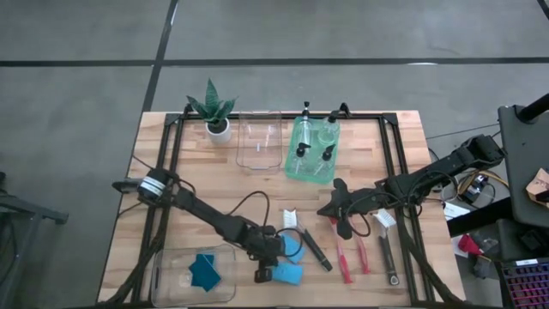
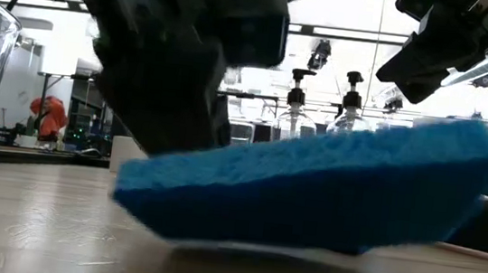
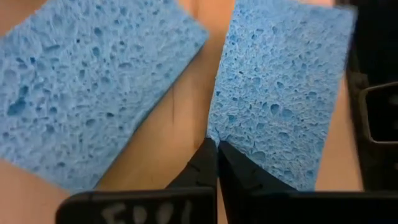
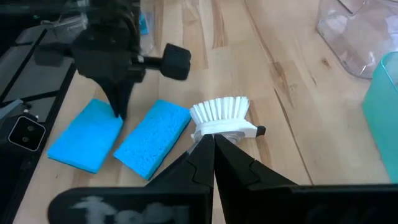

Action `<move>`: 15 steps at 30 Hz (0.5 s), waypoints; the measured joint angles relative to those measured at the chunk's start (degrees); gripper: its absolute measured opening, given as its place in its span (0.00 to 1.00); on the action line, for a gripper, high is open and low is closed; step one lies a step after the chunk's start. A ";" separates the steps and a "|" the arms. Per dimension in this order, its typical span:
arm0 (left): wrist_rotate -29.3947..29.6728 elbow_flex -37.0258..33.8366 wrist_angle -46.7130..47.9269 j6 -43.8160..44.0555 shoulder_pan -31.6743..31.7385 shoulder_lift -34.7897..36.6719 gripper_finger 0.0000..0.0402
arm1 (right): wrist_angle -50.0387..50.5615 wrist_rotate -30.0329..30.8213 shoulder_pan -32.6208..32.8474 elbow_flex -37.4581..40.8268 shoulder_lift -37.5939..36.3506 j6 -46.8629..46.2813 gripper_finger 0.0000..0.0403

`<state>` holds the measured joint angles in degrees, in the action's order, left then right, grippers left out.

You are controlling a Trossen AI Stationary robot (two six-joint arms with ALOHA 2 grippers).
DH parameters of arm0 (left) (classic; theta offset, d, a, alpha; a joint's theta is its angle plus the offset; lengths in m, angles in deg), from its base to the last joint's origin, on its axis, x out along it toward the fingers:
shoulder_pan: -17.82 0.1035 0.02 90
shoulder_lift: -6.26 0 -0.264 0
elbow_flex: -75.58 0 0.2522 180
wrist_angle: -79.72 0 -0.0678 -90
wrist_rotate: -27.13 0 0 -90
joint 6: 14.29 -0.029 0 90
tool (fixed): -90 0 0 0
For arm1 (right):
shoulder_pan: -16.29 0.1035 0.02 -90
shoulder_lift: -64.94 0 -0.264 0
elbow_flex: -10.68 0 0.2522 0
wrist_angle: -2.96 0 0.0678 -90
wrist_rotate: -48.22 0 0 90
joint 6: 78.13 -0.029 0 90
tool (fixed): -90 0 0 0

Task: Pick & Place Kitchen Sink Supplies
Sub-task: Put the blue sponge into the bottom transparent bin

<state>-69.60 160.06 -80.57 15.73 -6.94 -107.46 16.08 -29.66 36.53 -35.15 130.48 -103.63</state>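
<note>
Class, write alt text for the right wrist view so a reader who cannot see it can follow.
The right end effector, shut and empty, hovers by a white-bristled dish brush on the wooden table. Beyond, the left end effector lifts one of two light blue sponges by its edge.

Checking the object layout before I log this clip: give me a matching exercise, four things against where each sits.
Things:
1. clear bottles
2. dark blue sponges
3. red brushes
4. potted plant

Places:
A. inside the clear bin by the left arm
B. upright beside the other clear bin
C. inside the green bin
D. lying on the table under the right claw

Pairs: 1-C, 2-A, 3-D, 4-B
</note>
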 joint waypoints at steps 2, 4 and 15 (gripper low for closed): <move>0.05 -0.01 0.61 -0.21 -0.04 1.96 0.00 | -0.11 -0.01 -0.01 0.03 0.00 0.00 0.02; 0.49 0.10 1.63 -0.52 -0.04 4.38 0.00 | -0.12 0.00 0.00 0.07 0.00 0.00 0.02; 3.40 0.19 17.72 2.51 -1.17 18.14 0.00 | -0.09 -0.11 0.00 0.09 0.02 0.00 0.02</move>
<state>-66.20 160.25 -62.85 18.25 -8.11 -89.32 15.99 -29.77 36.53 -35.07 130.50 -103.63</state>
